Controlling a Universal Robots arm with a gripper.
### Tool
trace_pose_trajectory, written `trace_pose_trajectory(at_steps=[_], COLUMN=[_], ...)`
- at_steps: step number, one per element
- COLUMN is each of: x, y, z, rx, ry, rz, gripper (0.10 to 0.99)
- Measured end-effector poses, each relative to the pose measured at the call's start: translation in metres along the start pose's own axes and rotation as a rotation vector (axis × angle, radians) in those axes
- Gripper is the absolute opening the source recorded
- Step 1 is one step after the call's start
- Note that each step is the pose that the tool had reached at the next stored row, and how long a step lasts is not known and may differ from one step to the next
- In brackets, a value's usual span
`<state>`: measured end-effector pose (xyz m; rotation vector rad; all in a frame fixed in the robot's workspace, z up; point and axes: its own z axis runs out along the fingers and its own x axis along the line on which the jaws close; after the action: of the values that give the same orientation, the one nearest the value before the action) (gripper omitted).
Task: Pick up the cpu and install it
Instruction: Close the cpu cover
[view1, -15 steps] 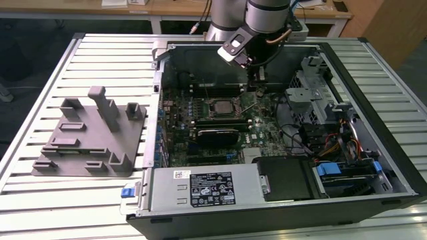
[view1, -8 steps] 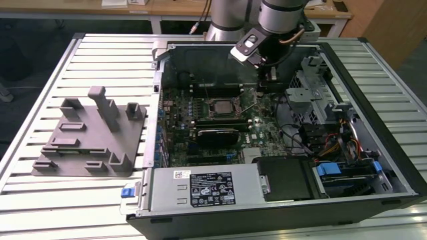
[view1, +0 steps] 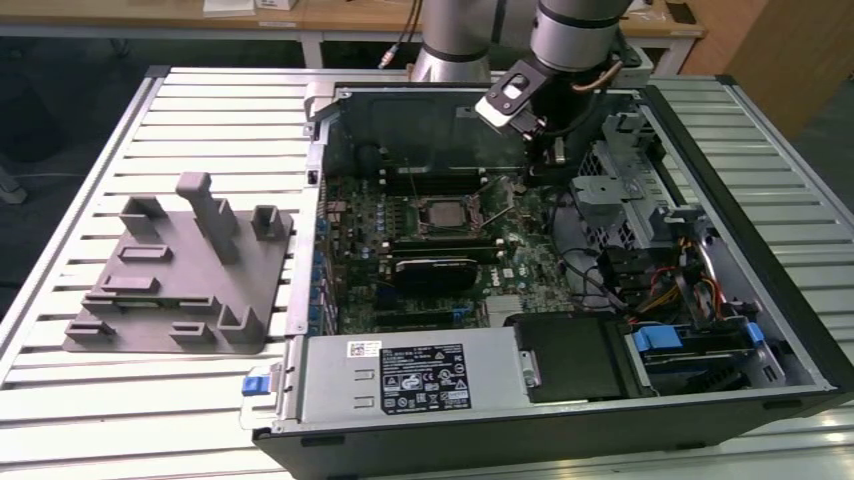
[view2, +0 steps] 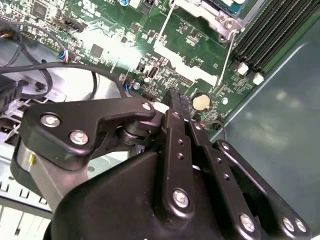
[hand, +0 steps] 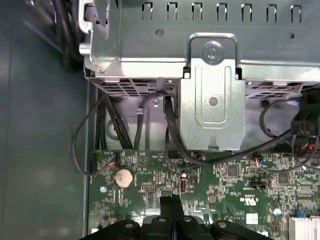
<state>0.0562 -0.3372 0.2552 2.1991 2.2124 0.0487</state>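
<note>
- Risk, as I judge it: the black two-fingered end effector (view2: 175, 96) has its fingers pressed together, gripping nothing. Its tip is low over the green motherboard (view2: 125, 40). A small drop or sideways drift could strike the round silver coin battery (view2: 201, 101) just beside the tip, or the tiny parts around it.
- Risk: the thin metal socket lever (view2: 227, 57) runs near the tip, just beyond the battery. A clenched tip meeting so thin a rod could slide off it and jab the board, or bend the rod.
- Risk: loose black cables (hand: 170, 135) hang from the silver metal drive cage (hand: 212, 100), on the side of the tip away from the lever. The wrist could snag them if it swung that way.
- The cpu (view1: 441, 212) appears to lie as a flat grey square inside the dark square socket with its metal frame (view2: 200, 12), a short way from the tip, past the lever. I cannot be sure it is seated. If it sits crooked, any pressing near it could harm it.
- Pose: the silver-grey robot arm (view1: 574, 30) comes down from above into the open black computer case (view1: 534, 440). Its wrist is bent so that the end effector points almost straight down toward the board.
- The grey plastic fixture (view1: 180, 270) stands well apart from the end effector, outside the case, on the slatted metal desk (view1: 134, 400).
</note>
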Motion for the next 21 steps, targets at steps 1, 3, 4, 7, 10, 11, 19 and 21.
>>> trace_pose_trajectory(at_steps=[1,3,4,7,10,11,19,21], x=[0.0000,-0.0001,-0.0001,-0.0001,-0.0002,-0.0002,-0.0002,-0.0001], y=[0.0001,0.0002,0.0002,0.0001,-0.0001,-0.0002,-0.0017,-0.0062], z=[0.0018,0.0053,0.0071,0.0124,0.0175,0.0188,0.0197,0.0196], rx=[0.001,0.001,0.002,0.003,0.003,0.003,0.003,0.003], ry=[0.0000,-0.0001,0.0000,-0.0002,-0.0008,-0.0014,-0.0021,-0.0021], rz=[0.000,0.001,0.002,0.004,0.013,0.017,0.021,0.021], gripper=[0.106,0.106,0.106,0.106,0.106,0.106,0.106,0.106])
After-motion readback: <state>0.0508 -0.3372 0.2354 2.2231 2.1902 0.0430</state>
